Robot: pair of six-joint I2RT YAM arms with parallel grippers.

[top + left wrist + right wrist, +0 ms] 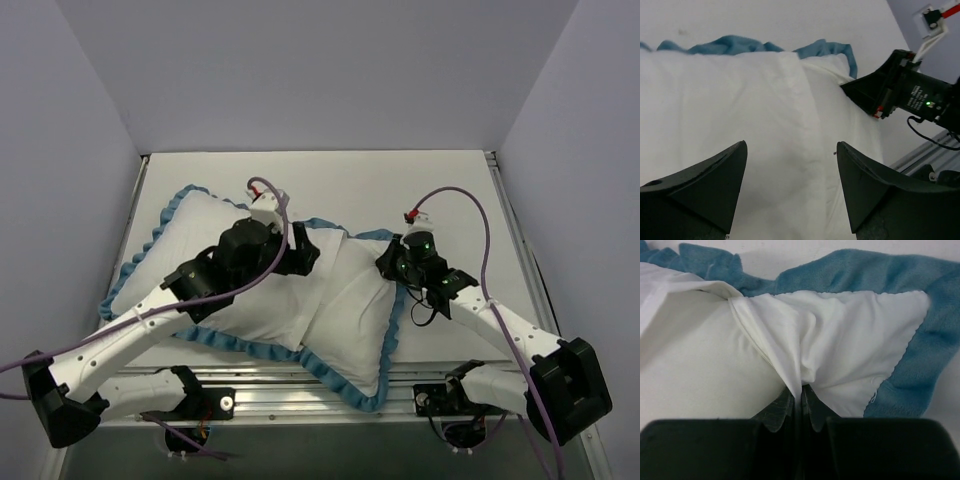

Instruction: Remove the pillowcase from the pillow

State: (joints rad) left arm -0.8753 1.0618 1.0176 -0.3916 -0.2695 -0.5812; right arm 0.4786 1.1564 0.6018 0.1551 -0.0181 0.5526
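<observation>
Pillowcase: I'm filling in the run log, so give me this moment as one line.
right claw: shut on pillowcase fabric | left claw: open over pillowcase | pillowcase: white side up

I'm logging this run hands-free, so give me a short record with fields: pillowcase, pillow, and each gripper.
pillowcase: white face up, teal ruffle around the edge, not yet off
pillow: plain white, showing at the opening
left gripper: open, over the pillowcase, holding nothing
right gripper: shut on a fold of pillowcase fabric beside the opening
</observation>
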